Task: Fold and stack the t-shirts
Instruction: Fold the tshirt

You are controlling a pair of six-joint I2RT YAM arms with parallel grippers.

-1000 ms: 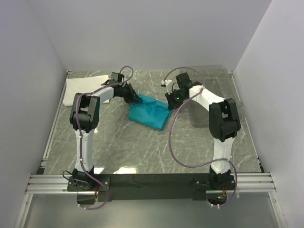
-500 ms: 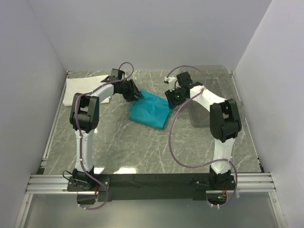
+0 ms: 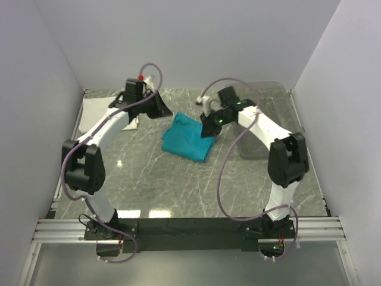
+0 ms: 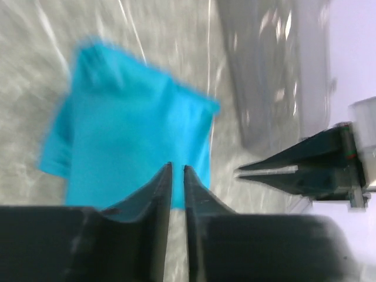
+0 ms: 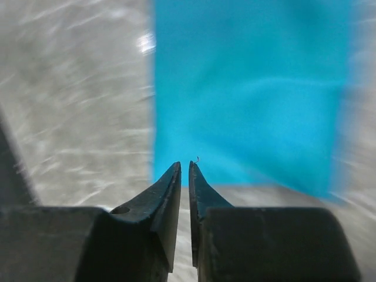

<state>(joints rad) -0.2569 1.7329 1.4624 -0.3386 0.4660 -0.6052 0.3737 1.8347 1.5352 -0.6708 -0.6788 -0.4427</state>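
The teal-blue t-shirt [image 3: 187, 139] lies folded in a rough rectangle at mid-table. It also shows in the left wrist view [image 4: 129, 135] and the right wrist view [image 5: 247, 88]. The white t-shirt [image 3: 98, 110] lies flat at the back left corner. My left gripper [image 3: 164, 111] is raised just behind the teal shirt's back left corner, shut and empty [image 4: 177, 167]. My right gripper [image 3: 206, 128] hovers at the shirt's right edge, shut and empty [image 5: 184, 164]. It also shows in the left wrist view [image 4: 294, 170].
A clear plastic bin [image 3: 293, 113] stands at the back right, beside the right arm, and shows in the left wrist view [image 4: 264, 76]. White walls close in the table on three sides. The marbled tabletop [image 3: 178, 185] stretches in front of the teal shirt.
My left gripper has lifted off the teal shirt's back left corner and drawn back to the left, the arm swinging outward. My right gripper has shifted slightly left. The shirt stays folded.
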